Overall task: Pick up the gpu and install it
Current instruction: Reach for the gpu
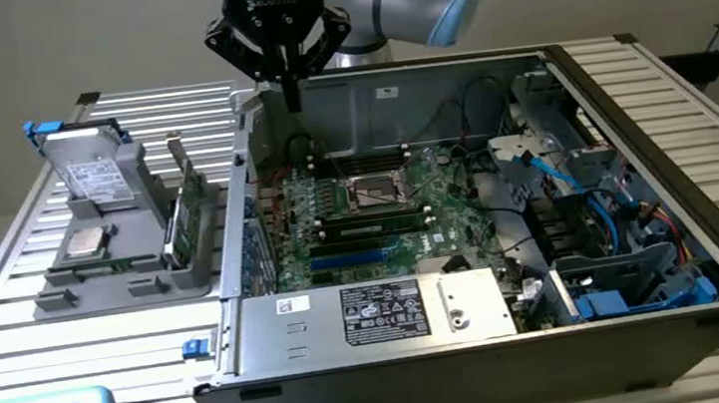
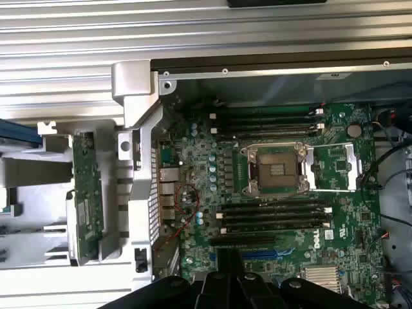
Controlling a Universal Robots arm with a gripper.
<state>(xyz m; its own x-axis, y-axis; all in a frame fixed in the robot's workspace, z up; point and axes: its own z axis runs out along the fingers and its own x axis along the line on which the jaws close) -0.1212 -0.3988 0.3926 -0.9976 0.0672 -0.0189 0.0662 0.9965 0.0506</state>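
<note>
A slatted aluminium table (image 1: 26,337) carried the work, with a plain pale wall behind. The black gripper (image 1: 292,96) hung over the rear corner of the open grey computer case (image 1: 456,101). Its fingers looked drawn together to one point, with nothing between them. Below it lay the green motherboard (image 1: 444,177), whose blue expansion slots (image 1: 346,259) looked free.

The gpu (image 1: 184,218), a small green circuit card with a thin silvery bracket rising at its far end, stood on edge in the grey plastic parts tray (image 1: 115,287). That tray sat outside the case, on the exterior view's left, well apart from the gripper. I judged the pick-up not yet made and the arm at the approach.

A grasp would call for parted fingers lined up across the card's thin upper edge. The case's side wall (image 1: 247,173) rose between gripper and tray and would need clearing. A silver hard drive with a white label (image 1: 96,174) stood in the same tray near the card. Blue cables (image 1: 571,174) lay well clear of the slots.
</note>
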